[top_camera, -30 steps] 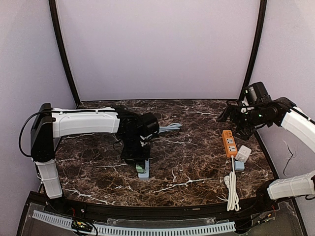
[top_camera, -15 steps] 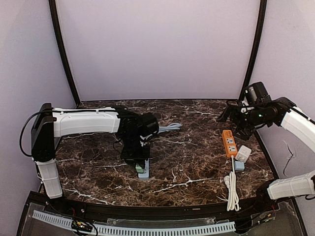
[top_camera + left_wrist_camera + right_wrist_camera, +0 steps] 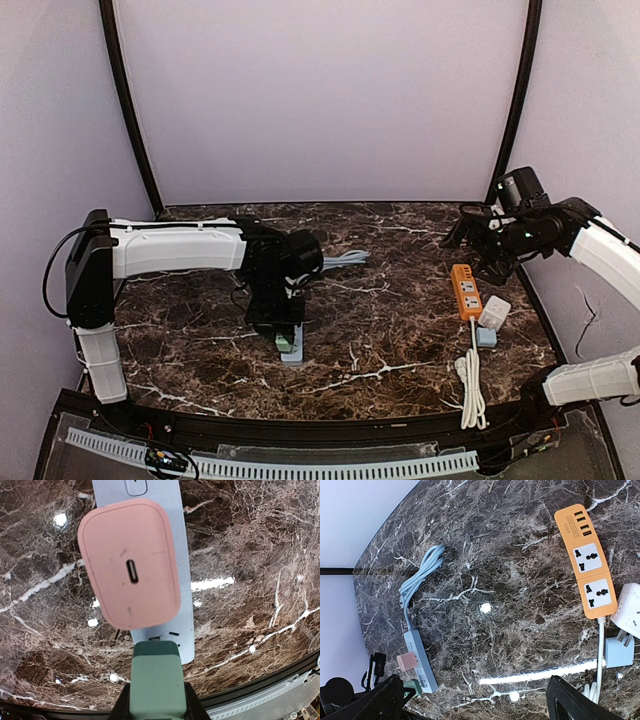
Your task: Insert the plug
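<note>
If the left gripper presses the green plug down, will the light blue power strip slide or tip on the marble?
Tipping seems unlikely: the power strip lies flat and long. Sliding is likelier, since the marble table looks glossy and nothing pins the strip. Its loose cable probably anchors little.

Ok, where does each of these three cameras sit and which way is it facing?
Top external: high behind the bases, facing down at the table; left arm and right arm show.
Left wrist: faces straight down; left end effector shut on green plug, by pink charger on blue power strip.
Right wrist: raised, facing down across the table; fingers of open right end effector show.
Shared: both wrist views show the pink charger.
</note>
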`<state>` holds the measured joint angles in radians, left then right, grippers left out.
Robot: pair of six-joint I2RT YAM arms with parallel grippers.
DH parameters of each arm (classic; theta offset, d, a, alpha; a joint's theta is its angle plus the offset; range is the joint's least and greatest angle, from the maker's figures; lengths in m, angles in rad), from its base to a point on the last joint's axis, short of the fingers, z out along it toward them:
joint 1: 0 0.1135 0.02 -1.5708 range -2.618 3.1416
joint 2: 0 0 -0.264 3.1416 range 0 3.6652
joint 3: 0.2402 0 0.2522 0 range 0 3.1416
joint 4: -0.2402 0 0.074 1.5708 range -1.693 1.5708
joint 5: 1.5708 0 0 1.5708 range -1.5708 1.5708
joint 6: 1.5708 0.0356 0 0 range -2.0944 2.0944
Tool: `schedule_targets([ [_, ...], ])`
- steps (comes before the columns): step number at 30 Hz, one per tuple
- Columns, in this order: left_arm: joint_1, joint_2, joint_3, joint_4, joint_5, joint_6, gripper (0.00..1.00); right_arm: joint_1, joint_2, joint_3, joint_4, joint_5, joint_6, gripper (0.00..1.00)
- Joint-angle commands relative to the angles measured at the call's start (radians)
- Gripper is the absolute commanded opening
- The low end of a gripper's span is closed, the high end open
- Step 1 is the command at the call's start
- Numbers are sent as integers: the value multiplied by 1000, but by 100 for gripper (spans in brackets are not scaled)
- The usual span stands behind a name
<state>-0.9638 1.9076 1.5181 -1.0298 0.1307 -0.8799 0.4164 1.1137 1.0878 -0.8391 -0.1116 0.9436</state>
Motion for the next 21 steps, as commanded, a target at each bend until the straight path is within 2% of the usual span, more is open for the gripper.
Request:
schedule_targets([
  [1, 1, 20, 15, -39, 6, -5, 1, -8, 7, -14, 7, 0, -8, 99],
  [21, 16, 77, 38, -41, 8, 0, 1, -18, 22, -17, 7, -1, -26, 99],
])
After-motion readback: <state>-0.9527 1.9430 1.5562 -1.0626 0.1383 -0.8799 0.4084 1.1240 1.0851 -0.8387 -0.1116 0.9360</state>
